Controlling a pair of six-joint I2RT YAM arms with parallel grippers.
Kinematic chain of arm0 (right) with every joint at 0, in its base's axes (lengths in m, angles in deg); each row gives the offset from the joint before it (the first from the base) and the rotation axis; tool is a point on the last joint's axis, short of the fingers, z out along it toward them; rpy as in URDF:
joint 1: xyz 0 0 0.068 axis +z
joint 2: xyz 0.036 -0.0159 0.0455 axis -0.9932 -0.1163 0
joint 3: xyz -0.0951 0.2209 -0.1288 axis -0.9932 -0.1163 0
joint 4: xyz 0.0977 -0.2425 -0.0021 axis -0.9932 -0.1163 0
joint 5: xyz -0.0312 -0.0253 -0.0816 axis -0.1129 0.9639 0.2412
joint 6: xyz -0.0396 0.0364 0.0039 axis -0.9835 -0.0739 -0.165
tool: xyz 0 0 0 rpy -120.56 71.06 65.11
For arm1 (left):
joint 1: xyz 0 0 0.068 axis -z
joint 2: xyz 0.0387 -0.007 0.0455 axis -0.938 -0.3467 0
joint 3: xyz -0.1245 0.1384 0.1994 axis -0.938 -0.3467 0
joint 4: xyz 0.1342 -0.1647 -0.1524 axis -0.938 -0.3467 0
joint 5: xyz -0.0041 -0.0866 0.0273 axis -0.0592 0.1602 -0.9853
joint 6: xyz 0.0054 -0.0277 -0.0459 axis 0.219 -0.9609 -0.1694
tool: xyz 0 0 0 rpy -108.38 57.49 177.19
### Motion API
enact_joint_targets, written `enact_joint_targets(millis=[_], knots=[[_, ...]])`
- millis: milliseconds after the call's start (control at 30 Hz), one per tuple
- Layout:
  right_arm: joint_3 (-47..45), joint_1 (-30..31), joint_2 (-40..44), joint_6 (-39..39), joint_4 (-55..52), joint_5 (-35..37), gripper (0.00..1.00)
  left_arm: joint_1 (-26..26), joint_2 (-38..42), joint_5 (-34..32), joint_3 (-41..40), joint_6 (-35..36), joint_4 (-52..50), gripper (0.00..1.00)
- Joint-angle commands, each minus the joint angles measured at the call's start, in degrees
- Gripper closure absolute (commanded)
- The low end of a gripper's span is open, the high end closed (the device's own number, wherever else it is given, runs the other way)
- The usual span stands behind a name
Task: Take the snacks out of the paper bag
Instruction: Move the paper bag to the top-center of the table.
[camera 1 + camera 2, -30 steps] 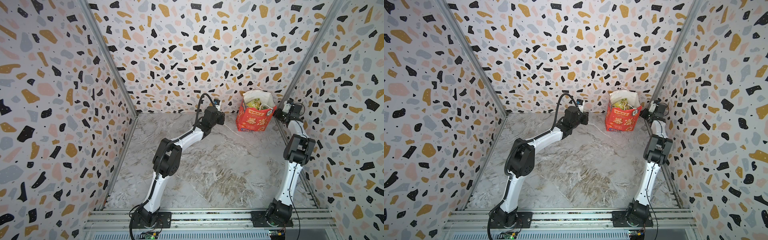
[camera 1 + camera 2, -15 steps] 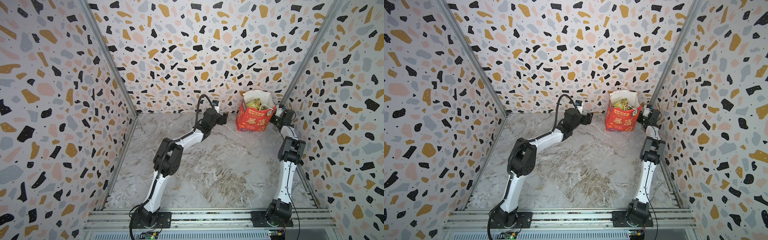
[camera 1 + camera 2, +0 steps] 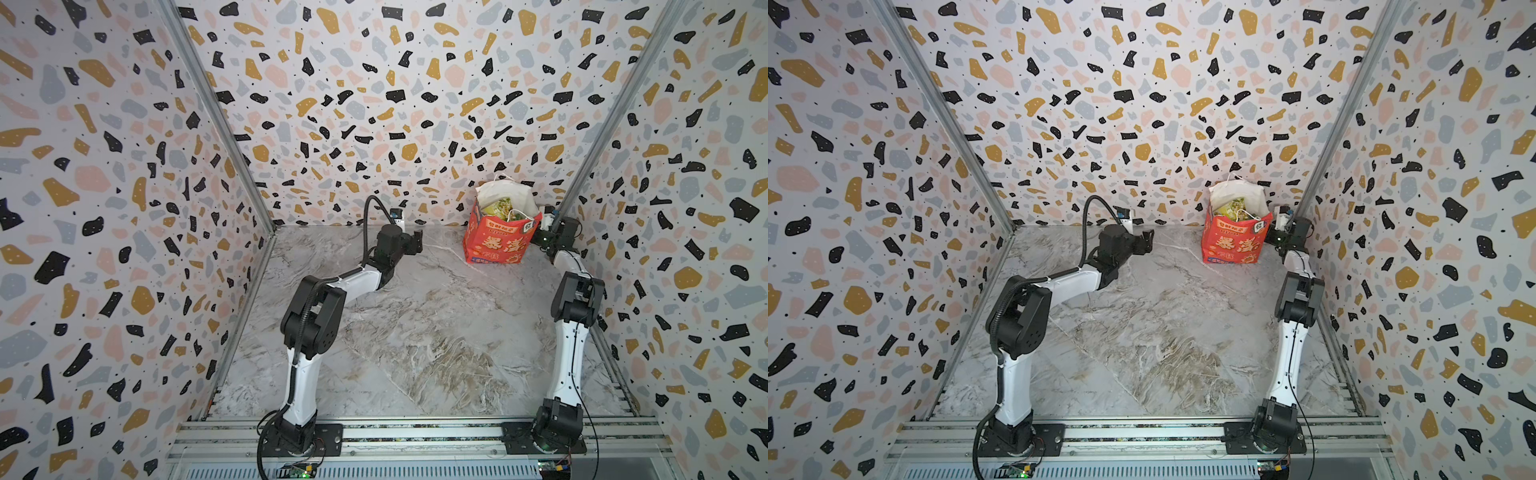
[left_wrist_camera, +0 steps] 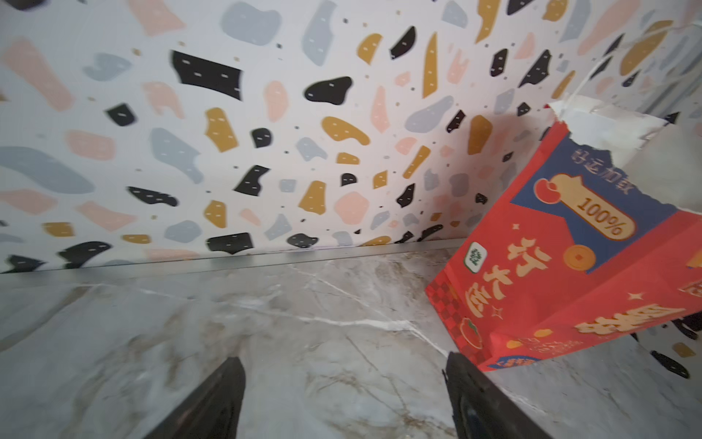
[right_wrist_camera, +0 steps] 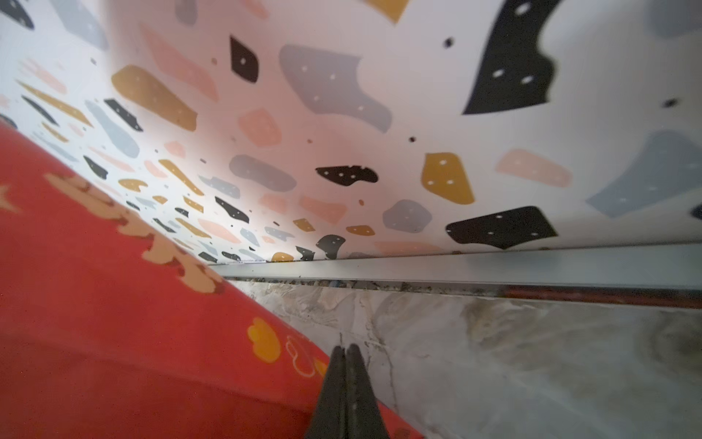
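The red paper bag stands upright at the back right, near the corner of the walls. Its white mouth is open, and yellow-green snacks show inside with a white cord handle lying over them. My left gripper is open and empty, low over the marble floor to the left of the bag, apart from it. My right gripper is shut on nothing, its tips low against the right side of the bag.
The back wall is just behind the bag and the right wall's metal rail runs close beside my right gripper. Marble floor stretches from the bag toward the front rail.
My left gripper has opened from shut. My right arm has come down and in, closer to the bag's right side.
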Motion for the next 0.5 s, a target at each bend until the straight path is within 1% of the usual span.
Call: enact_joint_targets(millis=[0,167,300,467], knots=[[-1.96,3.84,5.27,-6.42,-3.13,-3.96,1.0,-0.25,6.43,-2.1,-5.47,1.95,6.1,0.16],[-4.07,6.8,7.27,-7.21,-4.87,-3.2,1.0,-1.31,13.8,-4.53,-14.51,1.81,6.88,0.15],[-9.33,9.97,10.37,-8.87,-3.95,-2.53,1.0,-2.0,19.73,-7.8,-21.36,1.83,7.36,0.15],[-16.88,13.4,15.63,-9.9,-3.71,-0.25,1.0,-4.27,26.8,-10.37,-28.73,-0.89,7.1,0.15]])
